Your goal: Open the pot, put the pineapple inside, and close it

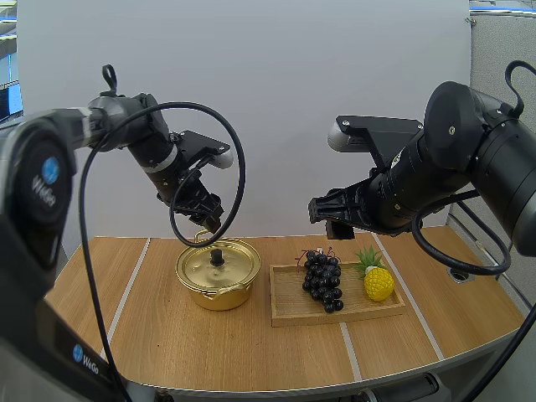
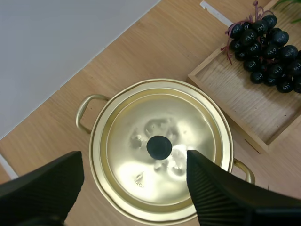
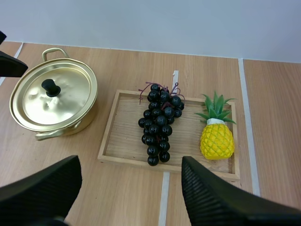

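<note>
Left jaws and right jaws gape wide; pineapple (image 3: pixel 217 140) on tray (image 3: pixel 127 146), crown toward rear of table (image 3: pixel 117 197)

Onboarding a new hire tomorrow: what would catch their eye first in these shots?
The shiny gold pot, lid on, sits left of centre on the table, with the left gripper open right above the black knob. Beside it a wooden tray holds dark grapes and a bright yellow pineapple; the right gripper hovers open over that tray.
</note>
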Motion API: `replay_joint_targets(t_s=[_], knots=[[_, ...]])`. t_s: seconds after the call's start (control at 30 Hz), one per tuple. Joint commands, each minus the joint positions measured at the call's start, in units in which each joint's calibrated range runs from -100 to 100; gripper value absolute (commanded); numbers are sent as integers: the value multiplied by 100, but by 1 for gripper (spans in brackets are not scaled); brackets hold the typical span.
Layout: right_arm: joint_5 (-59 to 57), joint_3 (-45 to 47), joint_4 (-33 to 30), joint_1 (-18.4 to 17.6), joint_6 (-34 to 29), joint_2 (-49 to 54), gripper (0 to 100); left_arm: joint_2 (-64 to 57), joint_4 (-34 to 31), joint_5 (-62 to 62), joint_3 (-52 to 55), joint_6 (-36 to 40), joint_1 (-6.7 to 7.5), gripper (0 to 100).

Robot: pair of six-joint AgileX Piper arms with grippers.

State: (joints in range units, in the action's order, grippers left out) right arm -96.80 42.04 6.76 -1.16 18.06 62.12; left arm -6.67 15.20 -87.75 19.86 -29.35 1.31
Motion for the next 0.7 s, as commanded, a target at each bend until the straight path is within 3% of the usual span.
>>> replay_joint_targets(t_s=[0.0, 0.13, 0.67], knots=[[80, -20, 16, 26, 35, 20, 100, 277, -261, -203, -232, -11, 156, 100], [80, -20, 16, 26, 35, 20, 100, 649, -610, -167, -407, 206, 274, 100], [80, -20, 16, 26, 35, 20, 100, 1587, -607, -363, -493, 177, 274, 100]])
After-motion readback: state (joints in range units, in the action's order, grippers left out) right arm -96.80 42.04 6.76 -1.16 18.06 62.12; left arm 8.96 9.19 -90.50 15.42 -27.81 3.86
